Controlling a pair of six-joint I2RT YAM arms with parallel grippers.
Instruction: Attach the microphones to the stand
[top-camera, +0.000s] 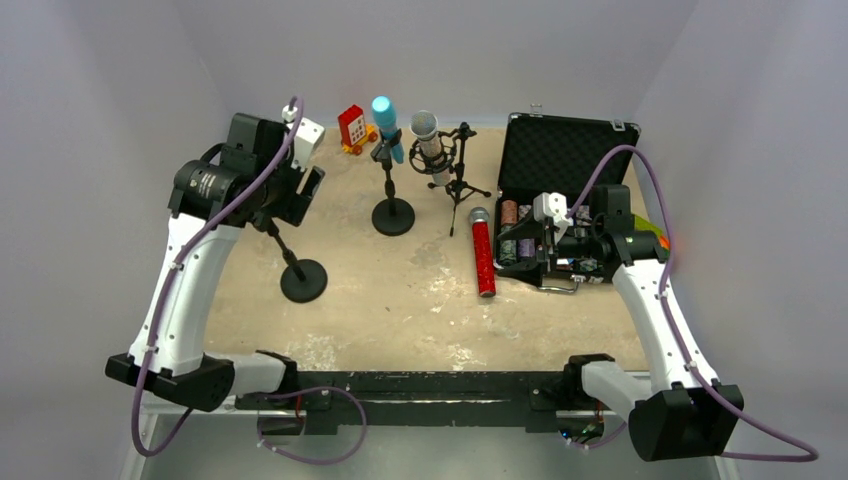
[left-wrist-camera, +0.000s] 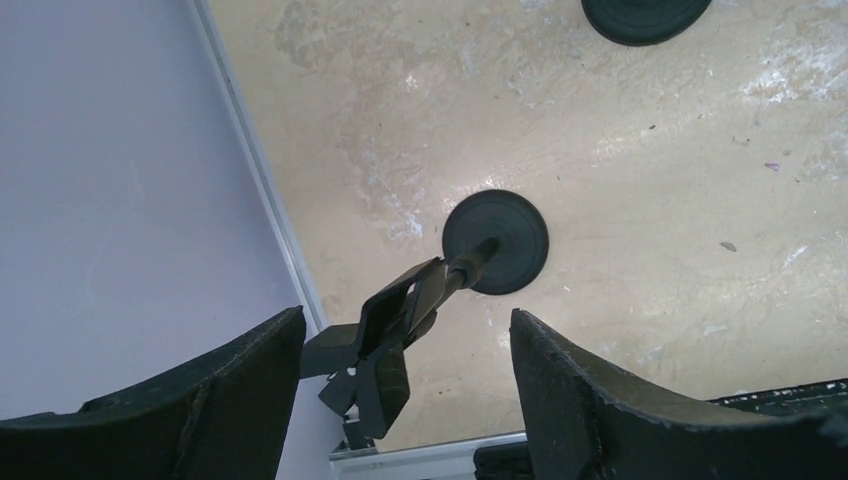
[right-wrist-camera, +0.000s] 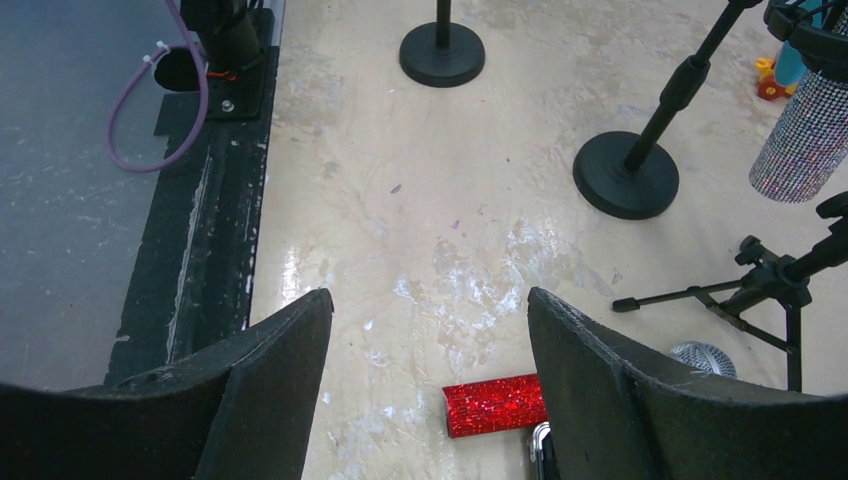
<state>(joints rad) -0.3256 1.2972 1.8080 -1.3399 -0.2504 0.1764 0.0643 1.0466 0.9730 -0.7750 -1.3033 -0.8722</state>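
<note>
A red-glitter microphone lies flat on the table, its grey mesh head toward the back. The light blue microphone sits in the middle round-base stand. A small tripod carries the silver-glitter microphone. A third stand at the left has an empty black clip on top. My left gripper is open, with that clip between its fingers and not gripped. My right gripper is open and empty, hovering just right of the red microphone.
An open black case with small items inside stands at the right, under my right wrist. A red and yellow toy sits at the back. The grey side wall runs close to the left stand.
</note>
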